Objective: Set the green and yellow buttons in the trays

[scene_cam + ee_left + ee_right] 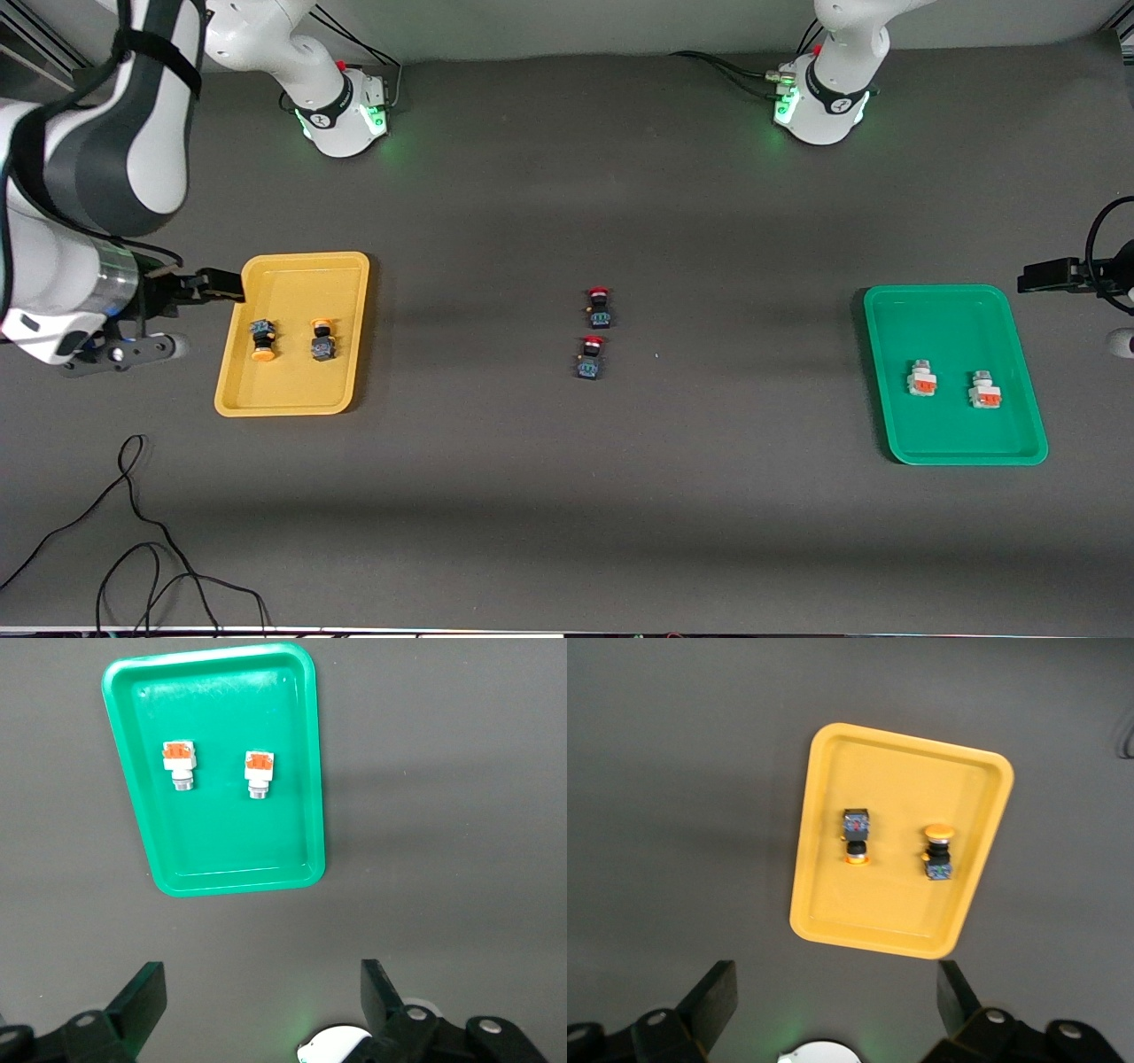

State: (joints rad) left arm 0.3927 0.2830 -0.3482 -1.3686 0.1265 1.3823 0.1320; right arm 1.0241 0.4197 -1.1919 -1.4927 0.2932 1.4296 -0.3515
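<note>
The yellow tray (292, 390) lies toward the right arm's end of the table and holds two yellow-capped buttons (262, 340) (322, 340) side by side. At the left arm's end, the green tray (957, 434) holds two white-bodied buttons with orange faces (921, 378) (985, 391). My left gripper (263, 979) hangs open and empty high over bare table beside the green tray (230, 850). Beside the yellow tray (886, 921), my right gripper (837, 979) is also open and empty, high over the table.
Two red-capped black buttons (600, 307) (591, 357) sit one in front of the other mid-table. A loose black cable (133, 532) curls near the front edge at the right arm's end. Both arm bases stand along the back.
</note>
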